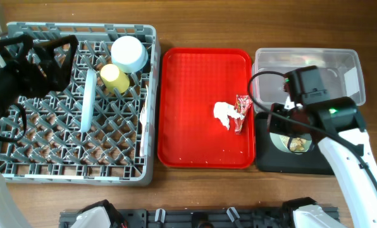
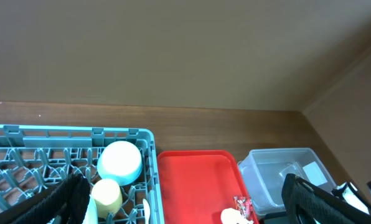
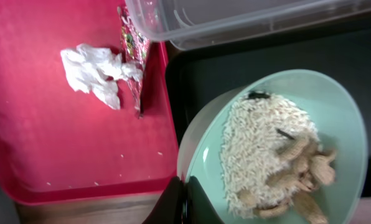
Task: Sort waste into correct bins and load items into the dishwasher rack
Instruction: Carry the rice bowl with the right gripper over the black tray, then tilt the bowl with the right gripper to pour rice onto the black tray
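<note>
Mint green bowl [image 3: 279,155], heaped with rice-like scraps [image 3: 260,149], is clamped at its rim by the right pincer [image 3: 184,200], over the black tray [image 3: 235,74]. Tipping looks safest done slowly, with the pouring lip kept inside that tray's walls. Clear tub [image 3: 235,18] crowds the tray's far edge. Red serving tray [image 3: 48,143] abuts its side, with wrapper [image 3: 134,56] and tissue [image 3: 95,74] just across. Left pincer [image 2: 187,198], spread wide, hangs well away from the tray, above the rack [image 2: 67,132].

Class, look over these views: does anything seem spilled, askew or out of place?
Pale crumbs lie scattered on the red tray, toward its near edge, like spillage. The crumpled tissue and red wrapper also lie there, not binned.
</note>
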Controlling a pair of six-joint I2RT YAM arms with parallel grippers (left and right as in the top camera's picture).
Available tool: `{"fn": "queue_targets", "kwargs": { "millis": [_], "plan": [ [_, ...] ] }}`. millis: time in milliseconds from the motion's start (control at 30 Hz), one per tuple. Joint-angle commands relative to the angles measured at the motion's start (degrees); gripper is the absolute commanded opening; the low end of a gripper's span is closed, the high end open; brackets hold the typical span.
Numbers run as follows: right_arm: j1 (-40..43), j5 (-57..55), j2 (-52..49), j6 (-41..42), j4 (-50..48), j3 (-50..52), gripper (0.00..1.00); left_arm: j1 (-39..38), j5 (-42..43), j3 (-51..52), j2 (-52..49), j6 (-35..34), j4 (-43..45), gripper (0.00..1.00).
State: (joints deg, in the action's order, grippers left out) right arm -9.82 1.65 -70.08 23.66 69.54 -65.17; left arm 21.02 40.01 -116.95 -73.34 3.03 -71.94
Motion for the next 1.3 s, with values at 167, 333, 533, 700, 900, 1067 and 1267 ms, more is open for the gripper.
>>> {"fn": "queue_targets", "kwargs": {
  "millis": [167, 333, 533, 700, 900, 1067, 1267],
  "plan": [
    [13.4, 15.4, 5.9, -9.2, -8.1, 10.4, 0.04, -0.1, 0.7, -0.1, 0.1, -0.5, 0.2, 1.00],
    [23.6, 26.8, 10.7, -15.1, -10.6, 14.5, 0.04, -0.1, 0.7, -0.1, 0.1, -0.5, 0.2, 1.00],
    [37.8, 40.5, 11.8, -27.0, -8.6, 15.8, 0.04, -0.1, 0.7, -0.1, 0.1, -0.5, 0.2, 1.00],
    [45.9, 51.3, 10.9, -33.4, -9.6, 20.2, 0.04, -0.1, 0.7, -0.1, 0.1, -0.5, 0.2, 1.00],
    [52.4, 64.2, 9.0, -42.6, -9.9, 24.7, 0.04, -0.1, 0.7, -0.1, 0.1, -0.5, 0.2, 1.00],
    [53.6, 66.9, 8.5, -49.0, -7.5, 24.8, 0.04, -0.1, 0.7, -0.1, 0.1, -0.5, 0.2, 1.00],
    [53.6, 71.2, 8.5, -53.4, -4.8, 24.8, 0.04, -0.1, 0.7, -0.1, 0.1, -0.5, 0.2, 1.00]
  ]
}}
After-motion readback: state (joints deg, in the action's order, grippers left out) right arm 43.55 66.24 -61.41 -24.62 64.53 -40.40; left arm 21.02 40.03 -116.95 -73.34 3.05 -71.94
